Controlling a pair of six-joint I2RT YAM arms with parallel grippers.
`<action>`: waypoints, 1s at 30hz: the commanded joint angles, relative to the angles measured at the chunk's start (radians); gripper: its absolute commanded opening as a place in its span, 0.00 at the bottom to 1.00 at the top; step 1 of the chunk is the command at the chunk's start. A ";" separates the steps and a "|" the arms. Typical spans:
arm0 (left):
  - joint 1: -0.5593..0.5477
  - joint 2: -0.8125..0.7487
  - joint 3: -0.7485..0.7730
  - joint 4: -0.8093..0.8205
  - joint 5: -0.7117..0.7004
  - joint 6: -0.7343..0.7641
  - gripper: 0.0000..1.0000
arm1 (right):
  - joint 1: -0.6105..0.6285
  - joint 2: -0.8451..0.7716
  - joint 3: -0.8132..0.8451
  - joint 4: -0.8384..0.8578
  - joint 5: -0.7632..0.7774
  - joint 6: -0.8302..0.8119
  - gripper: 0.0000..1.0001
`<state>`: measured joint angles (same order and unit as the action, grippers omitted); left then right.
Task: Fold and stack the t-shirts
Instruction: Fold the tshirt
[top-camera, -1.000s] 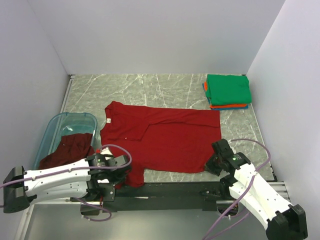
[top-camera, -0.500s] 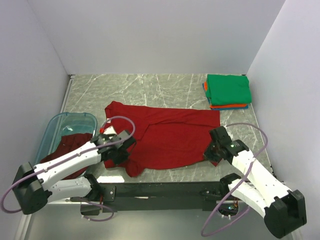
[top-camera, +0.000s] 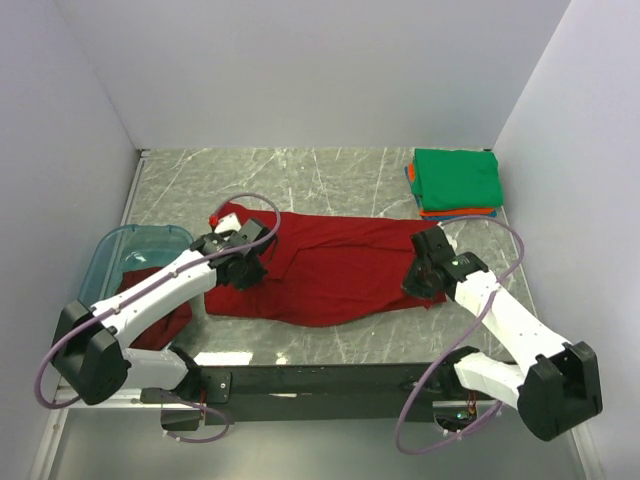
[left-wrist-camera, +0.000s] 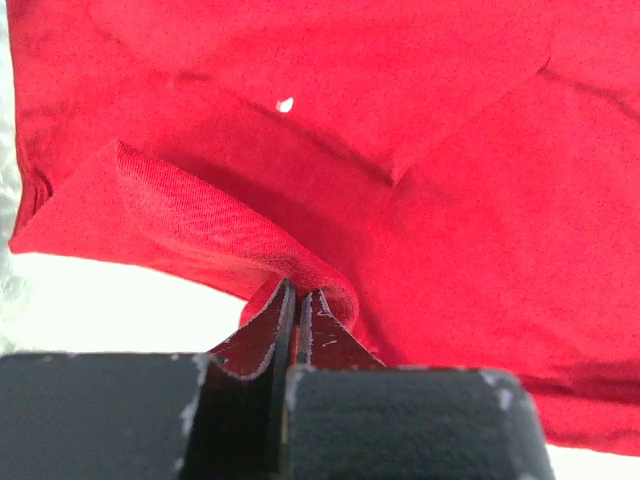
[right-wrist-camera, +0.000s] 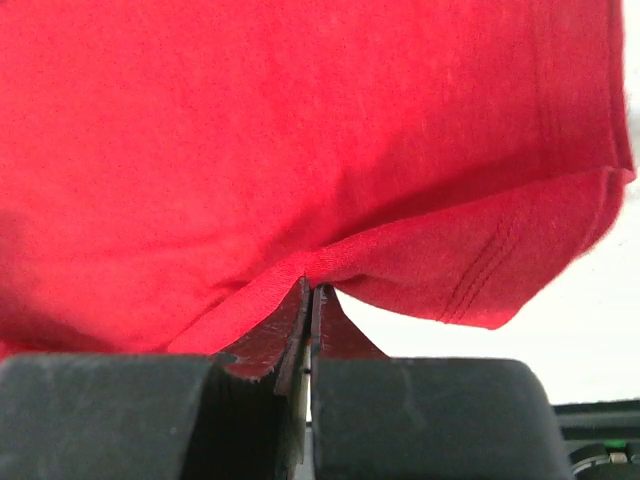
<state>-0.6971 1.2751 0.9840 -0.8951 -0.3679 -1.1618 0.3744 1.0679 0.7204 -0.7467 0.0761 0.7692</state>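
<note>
A bright red t-shirt (top-camera: 335, 270) lies spread across the marble table, its near half lifted and doubled toward the back. My left gripper (top-camera: 248, 264) is shut on a fold of the shirt's left near edge; the left wrist view shows red cloth (left-wrist-camera: 200, 215) pinched between the tips of that gripper (left-wrist-camera: 297, 292). On the right side, my right gripper (top-camera: 421, 282) is shut on the hem, and the stitched hem (right-wrist-camera: 480, 260) drapes from the tips of that gripper (right-wrist-camera: 312, 288). A darker maroon t-shirt (top-camera: 170, 320) sits in the tub. Folded t-shirts, green on top (top-camera: 457, 178), are stacked at the back right.
A translucent blue tub (top-camera: 112, 252) stands at the left, partly under my left arm. White walls close in the table on the left, back and right. A black rail (top-camera: 330, 378) runs along the table's near edge.
Both grippers have carried the red shirt's near edge away from the front rail toward the back, folding it over itself. The right gripper's jaws closed tight on the hem.
</note>
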 joint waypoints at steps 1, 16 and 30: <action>0.021 0.029 0.073 0.042 -0.052 0.053 0.00 | -0.023 0.023 0.068 0.043 0.044 -0.048 0.00; 0.125 0.168 0.229 0.096 -0.109 0.105 0.00 | -0.121 0.139 0.169 0.125 -0.005 -0.122 0.00; 0.199 0.285 0.308 0.183 -0.092 0.169 0.00 | -0.189 0.316 0.252 0.164 -0.053 -0.159 0.00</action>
<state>-0.5110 1.5360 1.2438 -0.7647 -0.4431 -1.0313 0.2100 1.3605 0.9180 -0.6231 0.0280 0.6373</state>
